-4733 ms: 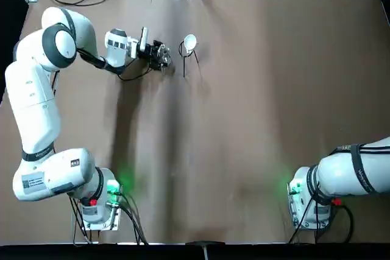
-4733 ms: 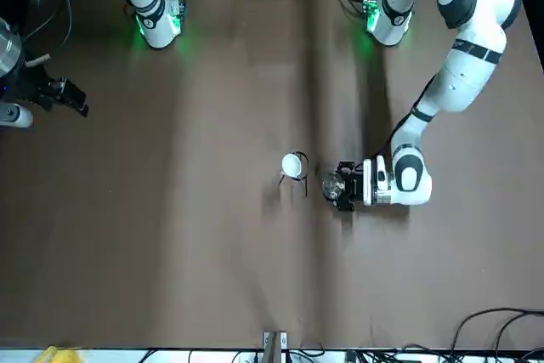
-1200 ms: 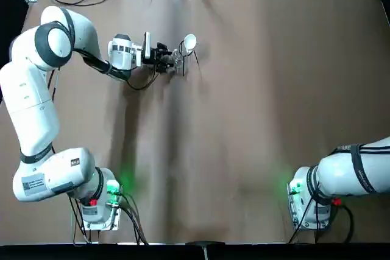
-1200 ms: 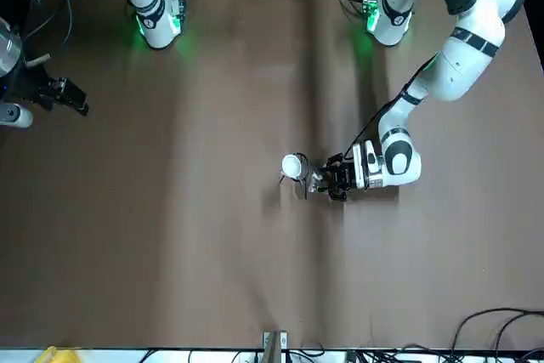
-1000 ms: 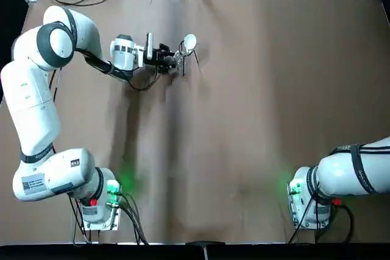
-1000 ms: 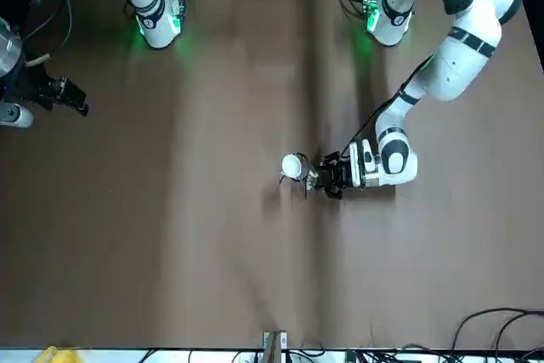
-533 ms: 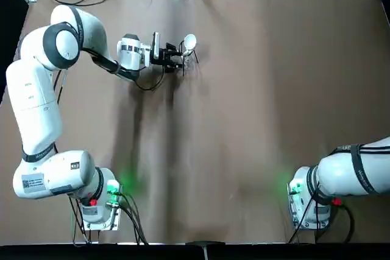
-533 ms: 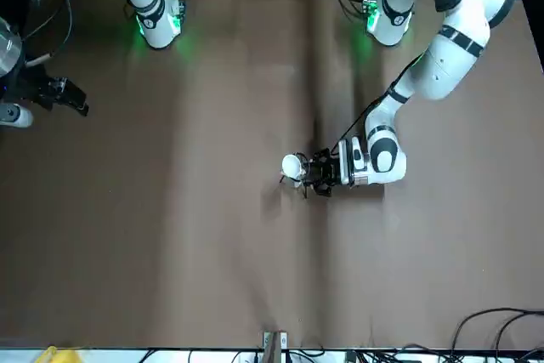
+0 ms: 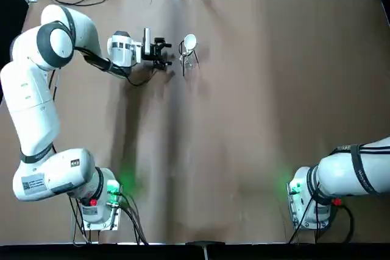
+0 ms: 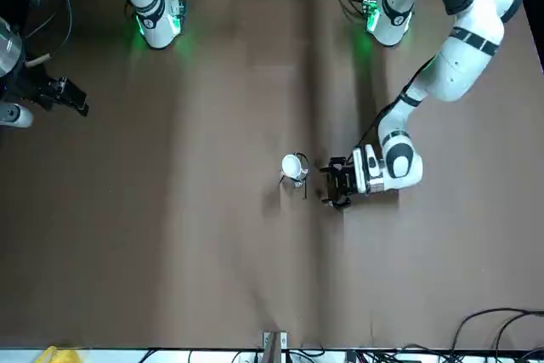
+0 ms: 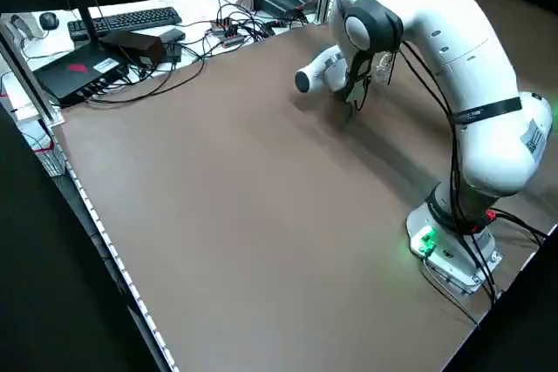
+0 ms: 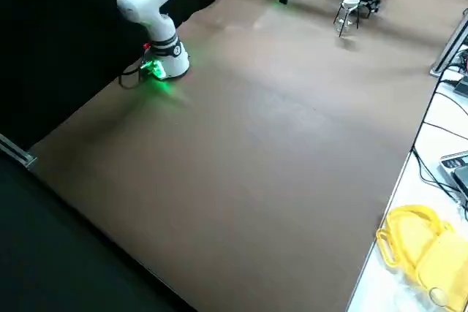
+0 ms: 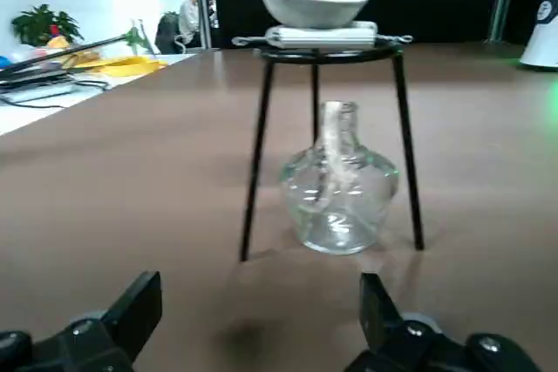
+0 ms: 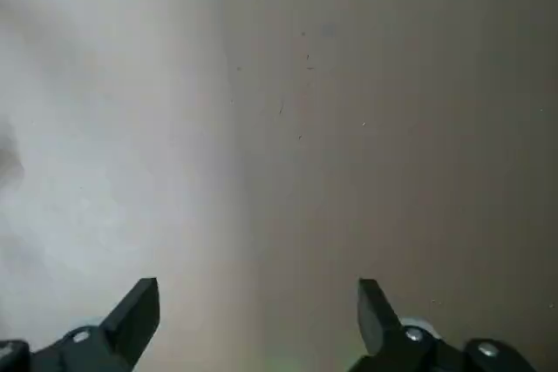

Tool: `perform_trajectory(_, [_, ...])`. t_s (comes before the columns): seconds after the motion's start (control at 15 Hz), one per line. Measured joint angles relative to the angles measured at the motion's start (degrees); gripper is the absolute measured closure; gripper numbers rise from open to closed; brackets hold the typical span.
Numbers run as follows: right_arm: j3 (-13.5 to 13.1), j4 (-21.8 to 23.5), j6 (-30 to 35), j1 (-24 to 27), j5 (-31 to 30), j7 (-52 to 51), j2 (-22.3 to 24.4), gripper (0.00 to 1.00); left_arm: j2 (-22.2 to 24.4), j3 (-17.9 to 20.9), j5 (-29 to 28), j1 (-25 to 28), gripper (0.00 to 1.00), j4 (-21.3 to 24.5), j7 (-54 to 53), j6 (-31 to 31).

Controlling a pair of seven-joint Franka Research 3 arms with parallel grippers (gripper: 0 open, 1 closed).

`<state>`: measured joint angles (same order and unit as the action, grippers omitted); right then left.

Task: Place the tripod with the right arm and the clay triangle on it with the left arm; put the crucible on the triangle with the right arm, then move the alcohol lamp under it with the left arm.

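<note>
Clear glass, see-through with a faint green tint at the sides: alcohol lamp (image 13: 340,198), rounded belly, narrow neck, pale wick-like strip showing inside the neck. Sits on brown counter (image 9: 244,108) under the tripod (image 13: 404,119), between its legs. Lamp upright, neck pointing up, long axis vertical.

Tripod: thin black wire, ring on top, three long legs, standing upright, ring level, legs spreading slightly toward the counter. Clay triangle (image 13: 323,37): white tube-like sides, twisted wire ends sticking out past the ring on both sides in left wrist view; lies flat on the ring. Crucible (image 13: 312,3): white, smooth, shallow bowl shape, wider at rim, narrower at base; sits on clay triangle, opening up, its axis vertical, above the lamp.

Left tool (image 13: 261,298): fingers wide apart, nothing held, near the tripod on the robot's left side, apart from lamp and tripod. Right tool (image 14: 259,294): fingers wide apart, nothing between them, parked over the robot's right side of the counter, well apart from the tripod.

Yellow item (image 12: 428,250) lies beyond the counter's far edge.
</note>
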<state>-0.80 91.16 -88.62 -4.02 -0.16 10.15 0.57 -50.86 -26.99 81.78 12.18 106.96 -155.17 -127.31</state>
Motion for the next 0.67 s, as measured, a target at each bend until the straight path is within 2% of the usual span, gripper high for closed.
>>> perform_trajectory(0.13, [0.0,0.0,0.0,0.0,0.0,0.0,0.0,0.0,1.44,0.14,-0.95,1.65,0.0,0.01,0.24,0.01])
perform_trajectory(0.27, [0.0,0.0,0.0,0.0,0.0,0.0,0.0,0.0,3.82,0.41,-4.52,3.3,0.0,0.01,2.39,0.0])
perform_trajectory(0.53, [0.0,0.0,0.01,0.0,0.0,0.0,0.0,0.0,9.0,0.44,-16.89,6.66,0.0,-1.0,16.33,0.06])
perform_trajectory(0.6, [0.0,0.0,0.01,0.0,0.0,0.0,0.0,0.0,10.96,0.37,-23.06,7.16,0.0,-3.11,24.09,0.72])
perform_trajectory(0.67, [0.0,0.0,0.01,0.0,0.0,0.0,0.0,0.0,11.73,0.3,-25.82,7.12,0.0,-4.55,28.12,1.59])
